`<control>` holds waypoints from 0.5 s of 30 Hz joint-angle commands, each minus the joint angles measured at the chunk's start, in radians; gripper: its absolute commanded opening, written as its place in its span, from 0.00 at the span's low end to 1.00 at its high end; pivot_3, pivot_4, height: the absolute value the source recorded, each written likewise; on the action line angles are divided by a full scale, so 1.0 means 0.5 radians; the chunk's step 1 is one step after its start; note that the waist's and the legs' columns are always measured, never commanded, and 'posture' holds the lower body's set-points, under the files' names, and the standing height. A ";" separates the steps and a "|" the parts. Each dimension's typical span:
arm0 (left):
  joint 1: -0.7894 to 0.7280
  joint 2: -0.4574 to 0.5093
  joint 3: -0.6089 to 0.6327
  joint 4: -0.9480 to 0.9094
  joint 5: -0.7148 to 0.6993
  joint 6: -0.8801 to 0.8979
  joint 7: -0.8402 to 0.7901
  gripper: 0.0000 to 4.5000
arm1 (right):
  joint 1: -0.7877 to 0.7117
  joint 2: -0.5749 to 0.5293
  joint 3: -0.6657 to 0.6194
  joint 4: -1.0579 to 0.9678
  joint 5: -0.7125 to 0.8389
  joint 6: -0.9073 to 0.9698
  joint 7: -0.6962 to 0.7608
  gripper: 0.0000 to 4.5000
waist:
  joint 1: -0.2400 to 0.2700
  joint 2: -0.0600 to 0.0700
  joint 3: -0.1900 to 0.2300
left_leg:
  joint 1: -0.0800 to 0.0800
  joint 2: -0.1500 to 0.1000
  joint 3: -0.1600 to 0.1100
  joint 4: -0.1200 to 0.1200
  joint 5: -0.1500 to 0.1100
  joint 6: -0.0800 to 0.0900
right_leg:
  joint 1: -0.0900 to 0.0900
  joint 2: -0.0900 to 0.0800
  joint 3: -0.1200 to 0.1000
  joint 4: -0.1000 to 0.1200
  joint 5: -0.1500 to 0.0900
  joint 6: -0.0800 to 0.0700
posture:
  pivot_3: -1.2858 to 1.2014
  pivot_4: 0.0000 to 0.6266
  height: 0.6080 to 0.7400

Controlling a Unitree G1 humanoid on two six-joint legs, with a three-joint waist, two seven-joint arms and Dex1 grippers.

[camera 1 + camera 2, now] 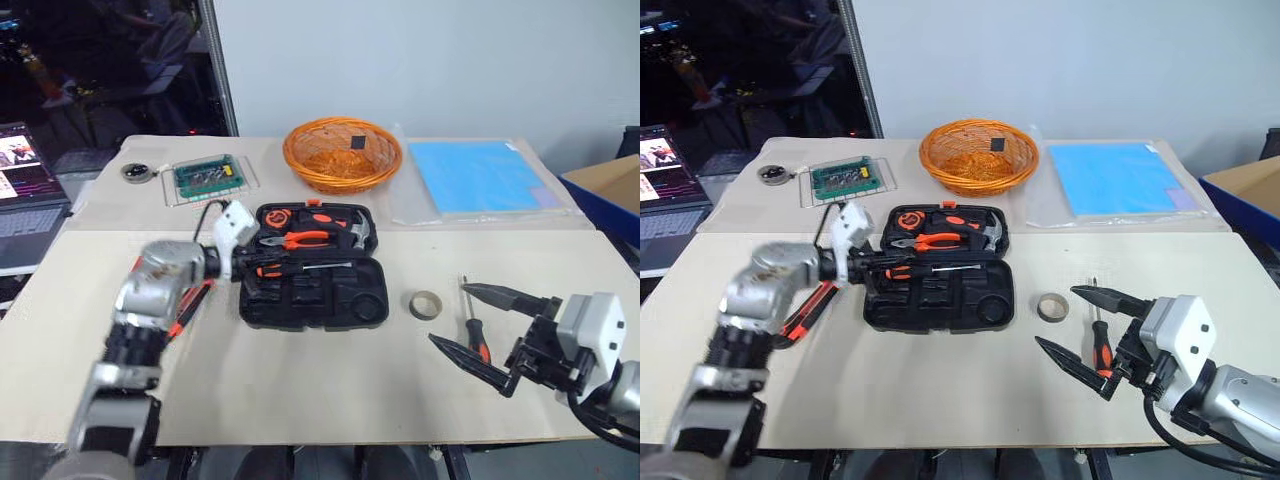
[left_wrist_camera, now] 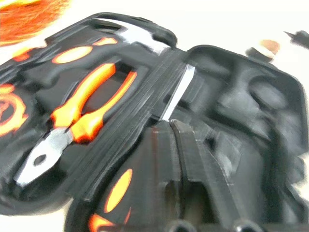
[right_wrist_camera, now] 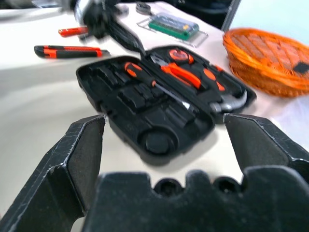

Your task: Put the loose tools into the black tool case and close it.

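I see the black tool case (image 1: 312, 265) lying open in the middle of the table (image 1: 300, 390), with pliers (image 1: 300, 240) and a hammer (image 1: 355, 232) seated in its far half and one screwdriver (image 1: 935, 270) lying along the hinge line. Behind it stand an orange wicker basket (image 1: 342, 155), a green circuit board (image 1: 208, 176) and a blue sheet (image 1: 475, 175). My left gripper (image 1: 872, 265) reaches in level at the case's left edge, its fingers (image 2: 186, 159) pressed together with nothing between them. Beside that arm lies the utility knife (image 3: 70, 50), with another screwdriver (image 3: 73, 32) near it. My right gripper (image 1: 478, 335) hovers at the right, fingers spread wide, straddling a third screwdriver (image 1: 476, 335); one tape roll (image 1: 427, 305) sits between it and the case.
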 commanded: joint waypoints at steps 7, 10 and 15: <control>0.081 -0.078 -0.234 0.149 0.276 -0.106 0.388 0.01 | -0.012 0.022 0.020 -0.059 -0.023 -0.036 -0.057 1.00 | 0.019 0.005 -0.004 | 0.005 -0.003 0.001 0.000 0.000 0.000 | 0.005 -0.002 0.000 0.000 0.008 -0.013 | 0.52 0.24 1.00; 0.102 -0.038 -0.302 0.177 0.300 -0.072 0.353 0.01 | 0.007 0.019 -0.007 -0.066 -0.009 -0.033 -0.059 1.00 | 0.013 0.012 -0.009 | 0.009 -0.003 0.002 0.000 0.000 0.000 | 0.010 -0.001 0.000 -0.001 -0.001 0.002 | 0.52 0.24 1.00; 0.051 -0.030 -0.276 0.245 0.221 -0.092 0.307 0.01 | 0.050 0.034 -0.008 -0.076 -0.030 -0.033 -0.081 1.00 | 0.014 0.026 -0.019 | 0.021 -0.002 0.001 0.000 0.000 0.000 | 0.027 -0.002 -0.001 -0.003 -0.004 0.005 | 0.52 0.24 1.00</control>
